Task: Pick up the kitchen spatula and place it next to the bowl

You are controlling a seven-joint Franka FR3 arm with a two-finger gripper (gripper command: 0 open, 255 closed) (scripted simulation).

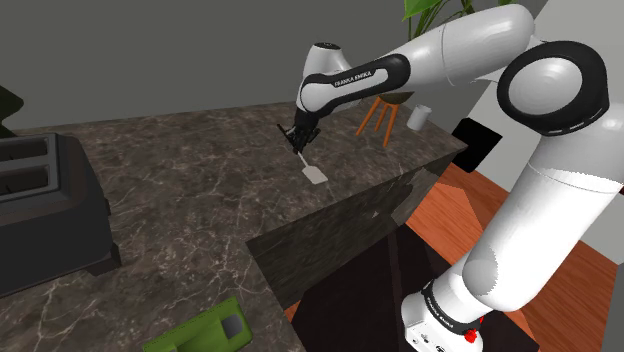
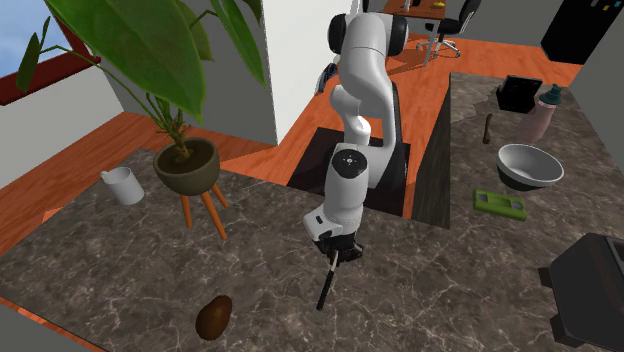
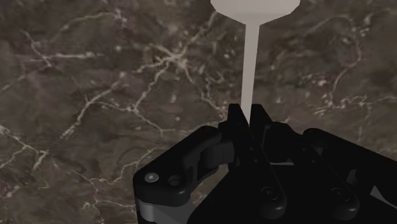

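**A:** Where is the spatula [image 3: 249,63] at this moment?

**B:** Pinched between my fingers [image 3: 236,119]. They are closed on its thin pale shaft, one on each side. The shaft runs straight out from them to the flat blade at the far end.

**A:** Is it off the table [image 1: 180,190]?

**B:** The blade hangs low over the dark marbled table, slanting down from my gripper [image 1: 299,137]. I cannot tell whether the tip touches the stone.

**A:** And the bowl [image 2: 530,168]?

**B:** It is well apart from me. It is a grey bowl on the other leg of the table, at the second exterior view's right. A flat green block [image 2: 500,204] lies just beside it.

**A:** What stands nearer to you?

**B:** A potted plant [image 2: 187,168] on wooden legs and a white mug [image 2: 121,186], both toward the second exterior view's left. A brown oval thing [image 2: 213,317] lies on the table on that side too, closer to that camera. A black toaster [image 1: 45,215] sits at the shoulder view's left, well apart from my gripper.
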